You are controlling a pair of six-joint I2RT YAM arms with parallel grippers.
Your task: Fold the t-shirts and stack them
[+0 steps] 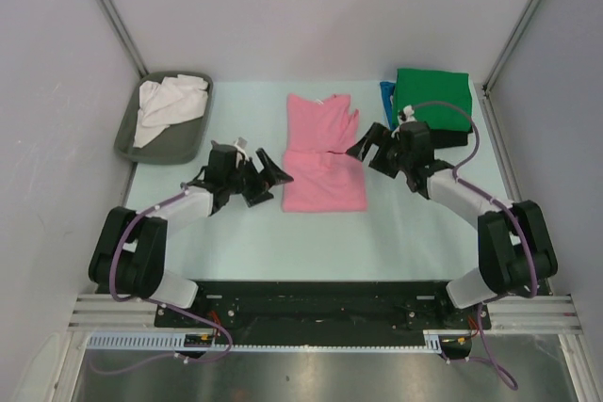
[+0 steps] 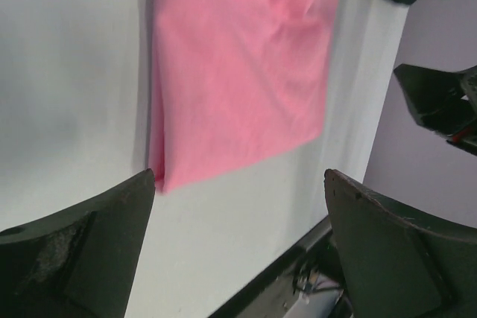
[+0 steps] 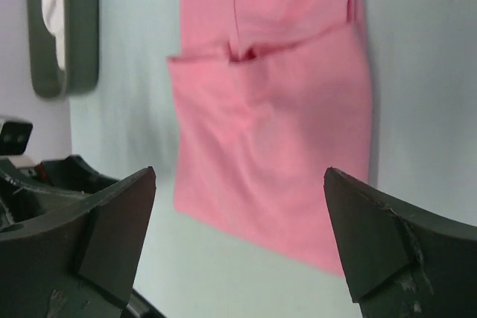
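the table [image 1: 236,233] holds the pink t-shirt [image 1: 323,162] at its middle, partly folded into a strip with a sleeve poking out at the far end; it likely needs another fold before stacking. the grey tray [image 1: 127,143] at far left holds the white t-shirt [image 1: 168,105], crumpled, not yet folded. at far right the green t-shirt [image 1: 431,93] tops a folded pile, the blue t-shirt [image 1: 385,94] peeking out beside it. left gripper [image 1: 267,176] and right gripper [image 1: 367,150] flank the pink one, both spread wide, empty
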